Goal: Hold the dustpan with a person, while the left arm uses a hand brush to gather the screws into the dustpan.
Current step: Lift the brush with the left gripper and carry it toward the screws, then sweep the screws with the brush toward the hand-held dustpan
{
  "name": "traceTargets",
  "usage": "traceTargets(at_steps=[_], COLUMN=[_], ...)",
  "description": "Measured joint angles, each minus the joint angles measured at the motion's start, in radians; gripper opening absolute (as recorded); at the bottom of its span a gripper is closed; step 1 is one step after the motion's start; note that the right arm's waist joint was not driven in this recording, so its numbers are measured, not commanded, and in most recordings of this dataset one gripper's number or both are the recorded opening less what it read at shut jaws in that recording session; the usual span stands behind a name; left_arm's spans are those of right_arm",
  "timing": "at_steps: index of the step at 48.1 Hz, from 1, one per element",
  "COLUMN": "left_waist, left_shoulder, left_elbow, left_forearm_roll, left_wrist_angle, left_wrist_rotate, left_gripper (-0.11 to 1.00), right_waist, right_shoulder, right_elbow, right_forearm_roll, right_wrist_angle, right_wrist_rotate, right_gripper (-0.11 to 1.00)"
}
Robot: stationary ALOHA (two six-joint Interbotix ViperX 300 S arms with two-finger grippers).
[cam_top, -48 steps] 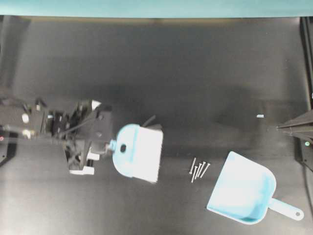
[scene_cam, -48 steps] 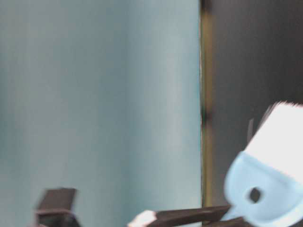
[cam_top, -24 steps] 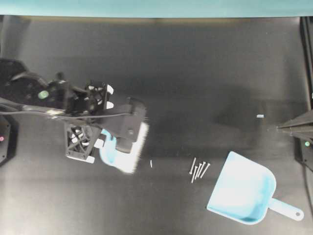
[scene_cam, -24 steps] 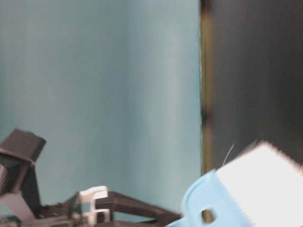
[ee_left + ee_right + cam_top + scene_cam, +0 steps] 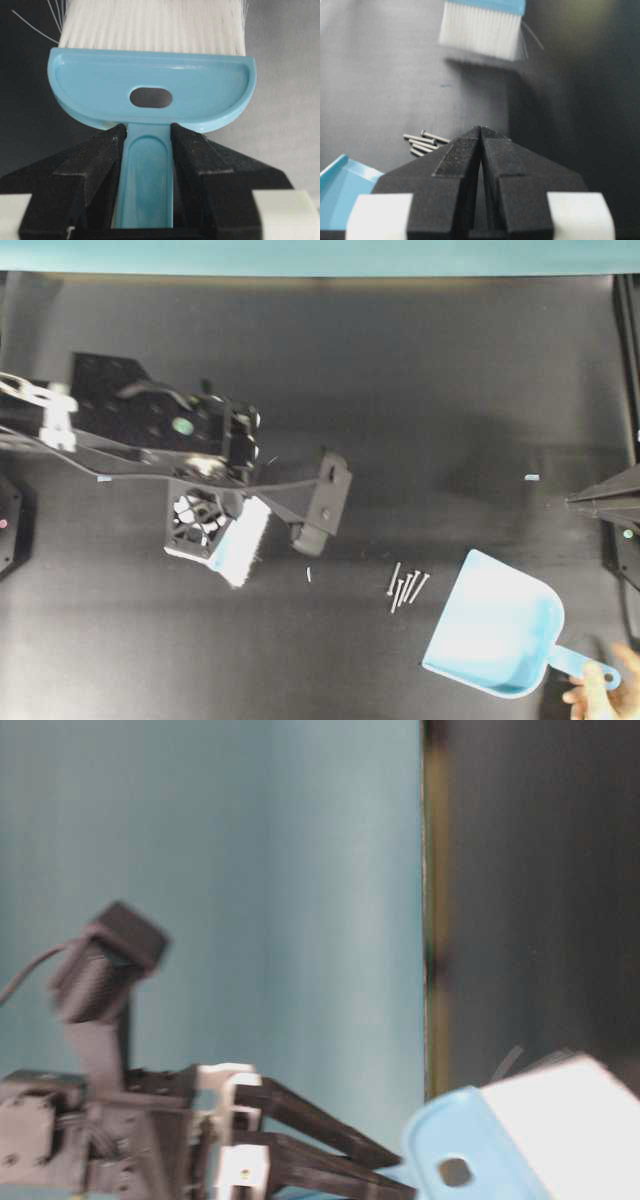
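My left gripper (image 5: pixel 147 131) is shut on the thin handle of the light blue hand brush (image 5: pixel 150 95), just below its oval hole. From overhead the left arm (image 5: pixel 180 425) covers most of the brush, and only the white bristles (image 5: pixel 243 540) show, pointing down at the table. Several screws (image 5: pixel 407 585) lie in a tight bunch to the right of the bristles. The dustpan (image 5: pixel 495 625) lies flat, mouth toward the screws. The person's hand (image 5: pixel 603 695) touches the end of its handle at the bottom right. My right gripper (image 5: pixel 481 129) is shut and empty at the right edge (image 5: pixel 600 498).
A tiny white fleck (image 5: pixel 309 574) lies on the black table between brush and screws. Another pale bit (image 5: pixel 532 477) lies near the right gripper. A teal wall (image 5: pixel 250 920) borders the far edge of the table.
The left arm rose and twisted, turning the brush from flat to bristles-down and shifting it left. The person's hand came in at the dustpan handle. Screws, dustpan and right gripper stayed put.
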Motion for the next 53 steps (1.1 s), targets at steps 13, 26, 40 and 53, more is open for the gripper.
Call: traceTargets(at_steps=[13,26,40,53], left_waist=[-0.026,-0.061,-0.052,-0.054], left_shoulder=[0.066,0.135,0.129,0.147], left_elbow=[-0.081,-0.158,-0.107,-0.117], left_forearm_roll=[0.002,0.002,0.002,0.002], left_wrist_angle=[-0.055,-0.166,-0.359,-0.403], left_wrist_rotate=[0.055,0.109,0.106,0.106], left_gripper=[0.31,0.31,0.31,0.31], right_waist=[0.0,-0.002,0.0,-0.002], right_shoulder=[0.0,-0.002,-0.002,0.0], right_elbow=[0.0,0.0,0.0,0.002], right_forearm_roll=[-0.002,0.0,0.0,0.0], right_wrist_angle=[0.0,0.002,0.0,0.002], right_wrist_rotate=[0.0,0.0,0.0,0.0], right_gripper=[0.0,0.0,0.0,0.0])
